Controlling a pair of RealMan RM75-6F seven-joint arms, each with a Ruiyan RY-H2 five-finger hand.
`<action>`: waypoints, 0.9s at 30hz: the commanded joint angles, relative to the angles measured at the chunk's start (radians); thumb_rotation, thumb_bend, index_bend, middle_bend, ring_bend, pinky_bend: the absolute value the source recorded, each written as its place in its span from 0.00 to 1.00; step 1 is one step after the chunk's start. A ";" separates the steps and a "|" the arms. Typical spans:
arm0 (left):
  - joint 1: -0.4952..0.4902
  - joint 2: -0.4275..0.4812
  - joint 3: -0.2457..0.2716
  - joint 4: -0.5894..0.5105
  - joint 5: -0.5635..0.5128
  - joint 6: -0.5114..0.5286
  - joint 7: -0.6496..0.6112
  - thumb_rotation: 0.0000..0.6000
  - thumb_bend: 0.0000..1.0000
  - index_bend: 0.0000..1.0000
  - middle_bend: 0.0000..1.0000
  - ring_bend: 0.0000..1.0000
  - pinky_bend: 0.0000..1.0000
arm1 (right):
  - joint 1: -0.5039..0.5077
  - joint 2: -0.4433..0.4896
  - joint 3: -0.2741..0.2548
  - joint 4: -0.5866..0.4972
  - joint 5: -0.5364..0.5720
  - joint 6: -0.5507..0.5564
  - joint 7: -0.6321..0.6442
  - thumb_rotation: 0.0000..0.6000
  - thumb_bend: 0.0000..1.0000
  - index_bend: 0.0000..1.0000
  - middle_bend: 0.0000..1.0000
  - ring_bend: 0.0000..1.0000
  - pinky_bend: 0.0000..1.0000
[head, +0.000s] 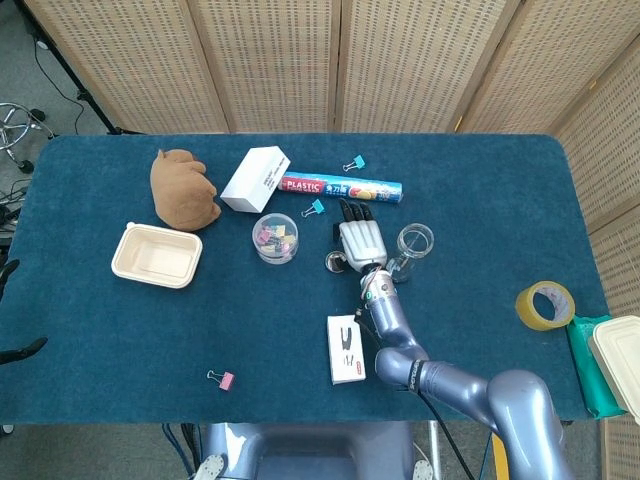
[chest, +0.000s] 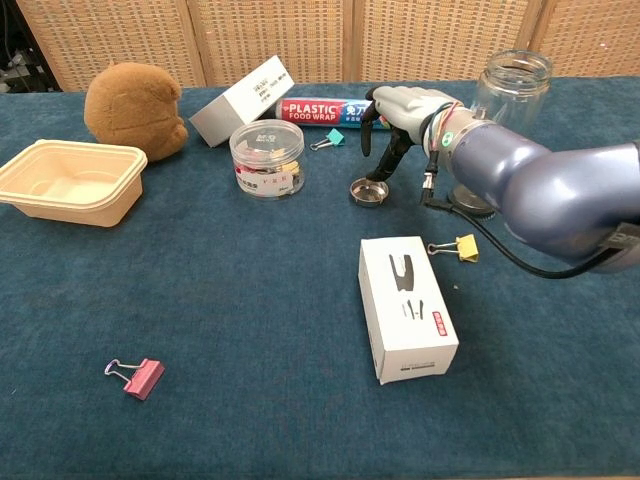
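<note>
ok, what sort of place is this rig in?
Likely a lab or test room: blue-carpeted table with mixed props such as a plush toy and tape roll, wicker screens behind, cables on the floor.

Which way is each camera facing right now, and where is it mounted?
Head view: sits high, looks steeply down on the whole blue table; shows the right hand, its arm and the robot's base.
Chest view: sits low at the table's near edge, looks down at a slant across toward the screens; shows the right hand and forearm.
Shared: right hand over the small metal lid, glass jar, white box.
</note>
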 joint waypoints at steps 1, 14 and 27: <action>-0.004 0.001 0.003 0.000 0.000 -0.011 -0.004 1.00 0.00 0.00 0.00 0.00 0.00 | -0.002 -0.009 0.003 0.016 -0.012 -0.014 0.019 1.00 0.28 0.50 0.00 0.00 0.00; -0.010 0.000 0.005 -0.003 -0.003 -0.021 0.005 1.00 0.00 0.00 0.00 0.00 0.00 | -0.023 -0.022 -0.007 0.046 -0.055 -0.021 0.050 1.00 0.28 0.51 0.00 0.00 0.00; -0.005 0.015 -0.003 0.002 -0.017 -0.015 -0.042 1.00 0.00 0.00 0.00 0.00 0.00 | -0.023 -0.045 0.000 0.078 -0.091 -0.039 0.082 1.00 0.43 0.55 0.00 0.00 0.00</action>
